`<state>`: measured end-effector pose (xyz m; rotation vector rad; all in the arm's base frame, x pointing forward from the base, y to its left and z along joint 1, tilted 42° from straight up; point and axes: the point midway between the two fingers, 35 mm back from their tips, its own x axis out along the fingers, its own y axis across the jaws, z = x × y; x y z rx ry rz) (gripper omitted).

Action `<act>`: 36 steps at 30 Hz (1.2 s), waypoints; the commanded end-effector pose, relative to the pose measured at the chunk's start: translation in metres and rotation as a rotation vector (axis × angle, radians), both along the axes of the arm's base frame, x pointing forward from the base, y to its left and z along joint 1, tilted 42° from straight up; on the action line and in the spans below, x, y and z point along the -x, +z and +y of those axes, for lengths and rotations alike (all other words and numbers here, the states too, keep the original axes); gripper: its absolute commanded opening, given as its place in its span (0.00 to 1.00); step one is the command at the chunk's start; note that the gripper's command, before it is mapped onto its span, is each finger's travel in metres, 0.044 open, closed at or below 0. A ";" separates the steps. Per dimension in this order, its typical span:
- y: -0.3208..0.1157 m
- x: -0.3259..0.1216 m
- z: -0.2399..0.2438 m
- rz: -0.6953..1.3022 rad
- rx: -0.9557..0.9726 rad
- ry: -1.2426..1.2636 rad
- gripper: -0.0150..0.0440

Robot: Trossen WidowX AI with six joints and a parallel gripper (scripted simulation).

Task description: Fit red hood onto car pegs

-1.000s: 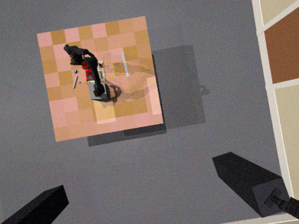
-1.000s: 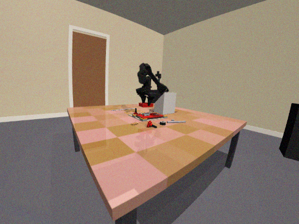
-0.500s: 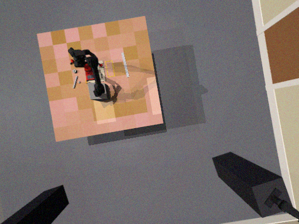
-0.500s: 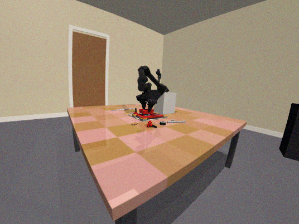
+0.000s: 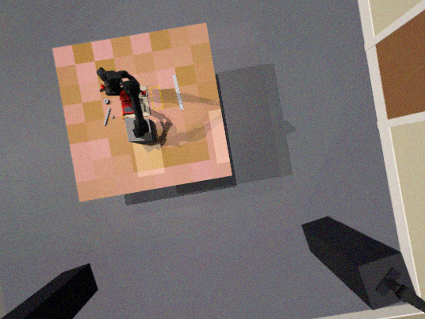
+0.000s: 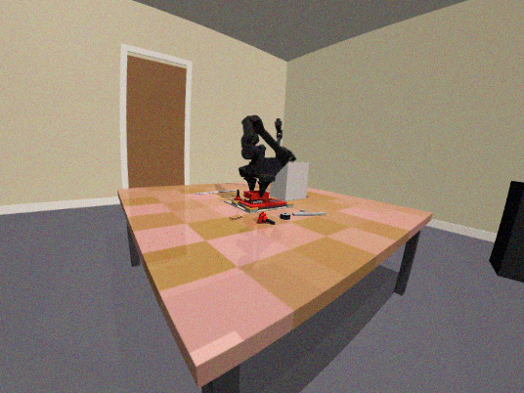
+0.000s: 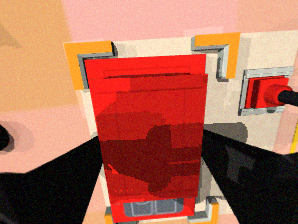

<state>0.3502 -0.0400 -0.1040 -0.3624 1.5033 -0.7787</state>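
Hood clamped in jaws, long axis aligned with chassis below.

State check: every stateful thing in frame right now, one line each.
Pincer: shut on the hood, a finger on each long side.
Hood: held over the car, lined up with the jig; whether it is seated on the pegs cannot be told.
Jig: on the table, orange corner brackets visible around the hood.
Door: closed.
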 end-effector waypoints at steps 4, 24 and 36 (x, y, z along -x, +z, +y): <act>0.001 0.000 -0.001 0.001 0.004 0.006 0.25; -0.003 0.000 -0.004 0.001 0.004 0.006 0.25; -0.007 0.001 -0.008 0.001 0.005 0.006 0.25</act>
